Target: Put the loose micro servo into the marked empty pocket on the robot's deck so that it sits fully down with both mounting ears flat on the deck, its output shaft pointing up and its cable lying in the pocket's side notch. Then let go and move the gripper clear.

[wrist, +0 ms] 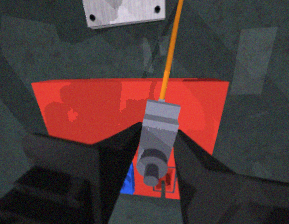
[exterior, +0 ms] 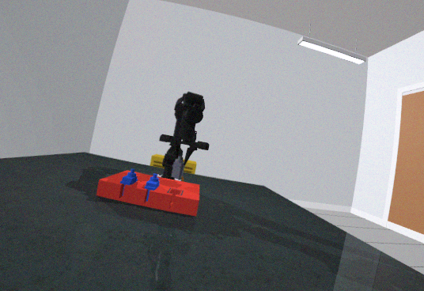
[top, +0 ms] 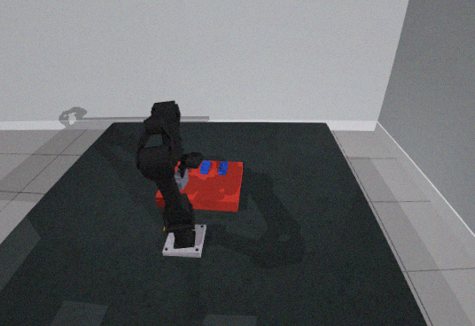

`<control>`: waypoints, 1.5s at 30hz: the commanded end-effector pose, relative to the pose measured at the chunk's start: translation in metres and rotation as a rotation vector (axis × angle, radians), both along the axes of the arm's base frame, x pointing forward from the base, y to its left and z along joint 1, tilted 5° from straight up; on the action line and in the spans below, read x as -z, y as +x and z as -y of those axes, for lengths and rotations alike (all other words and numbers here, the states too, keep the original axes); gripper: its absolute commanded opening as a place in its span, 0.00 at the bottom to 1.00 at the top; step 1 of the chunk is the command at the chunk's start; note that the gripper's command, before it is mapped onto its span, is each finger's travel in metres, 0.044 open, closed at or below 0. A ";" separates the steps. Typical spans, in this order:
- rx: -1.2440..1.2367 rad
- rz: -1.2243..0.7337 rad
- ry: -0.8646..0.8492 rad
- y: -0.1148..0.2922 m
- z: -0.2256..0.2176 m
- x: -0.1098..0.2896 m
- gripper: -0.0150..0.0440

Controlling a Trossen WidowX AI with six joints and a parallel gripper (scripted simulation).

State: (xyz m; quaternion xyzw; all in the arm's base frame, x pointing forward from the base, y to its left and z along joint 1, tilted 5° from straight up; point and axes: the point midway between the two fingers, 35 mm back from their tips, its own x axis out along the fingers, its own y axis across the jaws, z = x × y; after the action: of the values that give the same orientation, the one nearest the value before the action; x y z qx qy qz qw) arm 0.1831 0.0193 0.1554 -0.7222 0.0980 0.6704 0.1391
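My gripper (top: 181, 174) (exterior: 179, 164) (wrist: 158, 129) is shut on the grey micro servo, with one dark finger on each side of it. The servo (top: 182, 182) (exterior: 178, 169) (wrist: 160, 139) has its round output shaft toward the pocket side in the wrist view. Its orange cable (wrist: 172, 52) runs from the far end toward the arm's base. The red deck (top: 221, 193) (exterior: 108, 188) (wrist: 90, 112) lies below. The marked pocket (exterior: 176, 191) (wrist: 168, 180) is empty, just beside the shaft in the wrist view and partly hidden there. Whether the servo touches the deck is unclear.
Two blue servos (top: 205, 167) (exterior: 152, 183) stand in the deck beside the empty pocket; part of one blue servo (wrist: 128, 180) shows by the left finger. A metal base plate (top: 200, 237) (wrist: 126, 10) is under the arm. A yellow block (exterior: 191, 167) shows behind the deck.
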 end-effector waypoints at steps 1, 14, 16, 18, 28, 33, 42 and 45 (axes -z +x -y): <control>-0.003 0.013 -0.002 -0.002 0.000 -0.006 0.25; -0.003 0.014 -0.002 0.009 0.001 -0.007 0.25; -0.003 0.014 -0.002 0.017 0.002 -0.008 0.25; -0.003 0.015 -0.002 0.025 0.002 -0.008 0.25; -0.003 0.018 -0.003 0.056 0.005 -0.011 0.25; -0.003 0.018 -0.002 0.057 0.000 -0.012 0.25; 0.115 0.013 0.009 0.057 -0.003 -0.012 0.25; 0.219 0.008 0.018 0.057 -0.003 -0.012 0.25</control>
State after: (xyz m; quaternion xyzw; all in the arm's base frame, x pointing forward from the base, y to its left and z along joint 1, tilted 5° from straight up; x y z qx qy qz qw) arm 0.2378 0.0224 0.1652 -0.7139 0.1410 0.6600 0.1869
